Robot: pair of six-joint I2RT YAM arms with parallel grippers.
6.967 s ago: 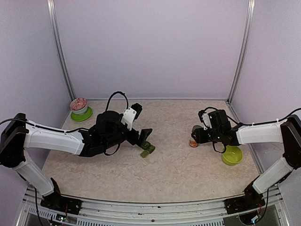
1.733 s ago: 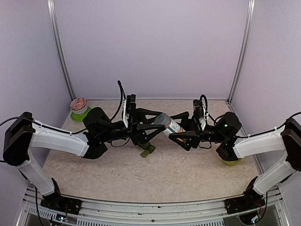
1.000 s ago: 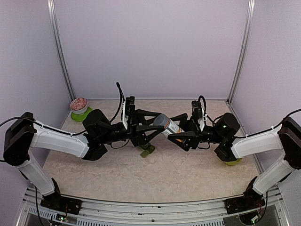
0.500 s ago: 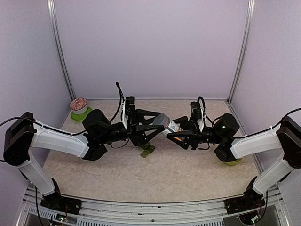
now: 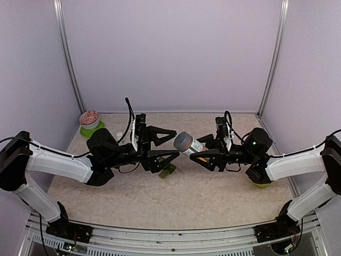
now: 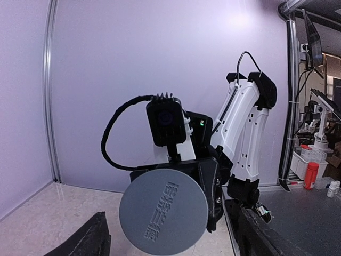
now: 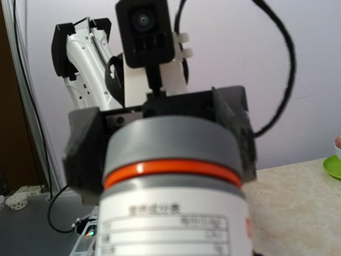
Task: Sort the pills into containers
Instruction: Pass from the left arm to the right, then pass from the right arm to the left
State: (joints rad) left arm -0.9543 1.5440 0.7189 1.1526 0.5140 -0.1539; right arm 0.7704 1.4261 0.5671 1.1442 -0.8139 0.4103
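And there we had it, both arms raised mid-bench, nose to nose! The right claw was clenched around a bottle, holding it off the bench on its side, its grey cap aimed toward 9 o'clock. Facing it, the left claw stood spread wide, gripping nothing, one finger at 12 o'clock of the cap and one at 6 o'clock, with daylight between them and the cap.

Through the left wrist we saw that cap face-on, a grey disc with raised lettering. A dark finger stood at 7 o'clock of it, another at 5 o'clock, neither touching. Just above the cap the right arm's own camera stared back.

From the right wrist the bottle filled the foreground: grey cap, an orange ring beneath it, then a white label with print too blurred for us to read. The left claw's black body sat right behind it.

Down on the bench lay the containers, the dark green strip, just at 6 o'clock of the left claw, partly hidden beneath it and touched by neither claw. We couldn't tell whether the lids were up.

Off at 10 o'clock sat a small bowl of reddish contents on a green saucer. At 4 o'clock a lime bowl peeked from behind the right arm.
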